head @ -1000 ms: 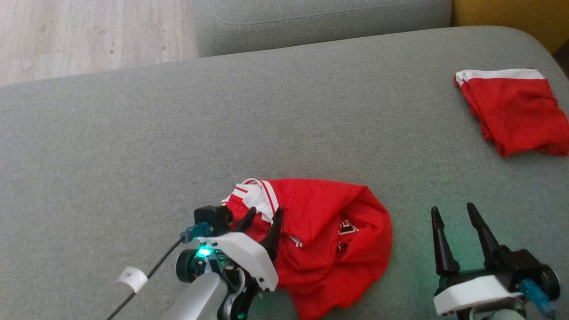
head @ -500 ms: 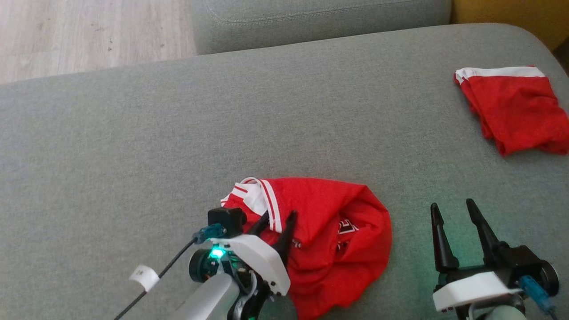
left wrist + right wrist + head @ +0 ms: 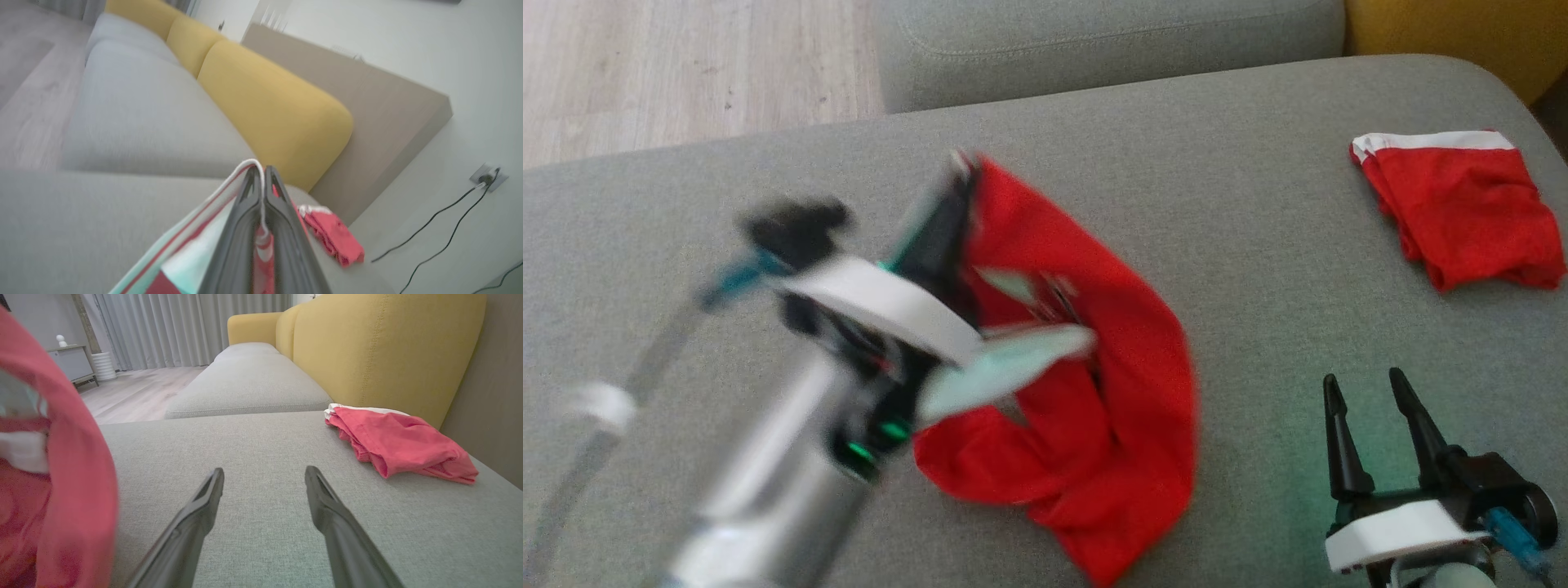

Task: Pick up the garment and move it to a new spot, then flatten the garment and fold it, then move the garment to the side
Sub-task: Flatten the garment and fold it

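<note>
Step 1, pick-up: left claw [image 3: 260,173] pinched shut on the white trim of the crumpled red jersey garment [image 3: 1131,367], which hangs raised over the grey fabric sofa seat [image 3: 1258,269]. Right claw [image 3: 1364,384] open, idle. Next move probably: carry it to a new spot and lay it down.

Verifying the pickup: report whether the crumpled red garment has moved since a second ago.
Yes. The garment, clamped in the left pincer, rose up-view relative to the folded red cloth.

Overhead head, low wrists, shared sofa [image 3: 1258,261]
</note>
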Motion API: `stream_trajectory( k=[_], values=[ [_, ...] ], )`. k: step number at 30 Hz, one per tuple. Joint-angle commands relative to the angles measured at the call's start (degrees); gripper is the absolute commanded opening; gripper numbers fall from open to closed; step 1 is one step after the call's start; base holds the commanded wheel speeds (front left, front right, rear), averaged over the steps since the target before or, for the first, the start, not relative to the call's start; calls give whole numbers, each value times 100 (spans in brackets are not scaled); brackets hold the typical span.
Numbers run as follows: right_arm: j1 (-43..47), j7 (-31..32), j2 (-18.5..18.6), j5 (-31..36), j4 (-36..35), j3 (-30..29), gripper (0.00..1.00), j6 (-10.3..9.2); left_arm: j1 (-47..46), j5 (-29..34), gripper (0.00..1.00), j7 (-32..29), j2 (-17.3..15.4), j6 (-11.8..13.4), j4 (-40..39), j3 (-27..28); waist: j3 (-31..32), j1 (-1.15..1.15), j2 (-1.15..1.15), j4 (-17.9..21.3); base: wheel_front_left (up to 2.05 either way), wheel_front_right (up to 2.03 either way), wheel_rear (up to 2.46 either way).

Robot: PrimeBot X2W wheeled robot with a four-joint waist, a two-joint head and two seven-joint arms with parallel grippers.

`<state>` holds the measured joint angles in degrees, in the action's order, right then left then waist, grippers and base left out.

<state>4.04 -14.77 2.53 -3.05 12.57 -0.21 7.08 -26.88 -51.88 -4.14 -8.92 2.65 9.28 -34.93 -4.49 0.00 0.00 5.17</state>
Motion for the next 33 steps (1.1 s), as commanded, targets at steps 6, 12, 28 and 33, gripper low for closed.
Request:
stream_trajectory(
  k=[6,12,28,33],
  values=[
    [-193,-23,35,-163,-146,200,100,41,-936,-551,0,-1199,-1303,548,-2182,1271,84,0,0,70,0,0,0],
    [-194,-23,35,-227,-126,225,100,41,-1413,-512,0,-1690,-1887,772,-2604,1640,118,0,0,128,0,0,0],
    [-95,-23,34,-163,-88,167,100,41,-1909,-961,0,-2133,-2375,949,-2741,2386,278,0,0,140,0,0,0],
    [-92,-23,34,-133,-86,181,100,41,-1683,-988,0,-2034,-2058,1065,-2879,2171,284,0,0,88,0,0,0]
  ],
)
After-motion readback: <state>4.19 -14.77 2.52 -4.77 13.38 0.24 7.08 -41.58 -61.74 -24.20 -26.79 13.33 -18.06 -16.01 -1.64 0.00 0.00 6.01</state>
